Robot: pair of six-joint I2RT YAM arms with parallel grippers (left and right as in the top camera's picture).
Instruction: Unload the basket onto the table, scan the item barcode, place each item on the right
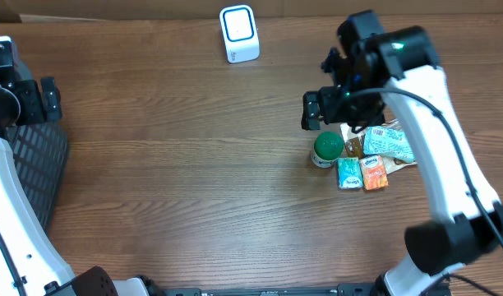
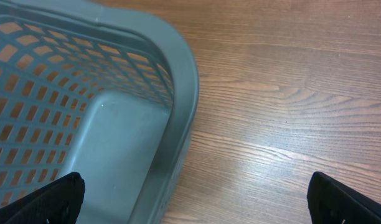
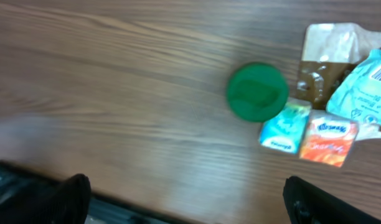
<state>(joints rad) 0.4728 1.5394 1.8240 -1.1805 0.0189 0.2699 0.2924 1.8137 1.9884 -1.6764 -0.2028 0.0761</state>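
Overhead view: locate the right gripper point(image 1: 315, 113) above the table point(image 1: 177, 181). In the right wrist view you see its fingers spread wide, with only wood between them. The item cluster lies just beside this gripper, touched by neither finger. A green-lidded tub point(image 1: 327, 148) sits nearest the fingers, lid on, contents hidden. Just beyond it, a teal packet point(image 1: 348, 173) and an orange packet point(image 1: 375, 175) lie side by side, touching. A brown packet point(image 1: 356, 141) lies partly under a light blue bag point(image 1: 391, 145), which shows a barcode in the right wrist view. The white scanner point(image 1: 239, 34) stands well apart from the gripper, at the far table edge.

The left gripper point(image 2: 197, 205) is likewise spread wide. One finger is over the grey mesh basket point(image 2: 178, 81) and the other over the table. The basket interior in view shows bare plastic floor.
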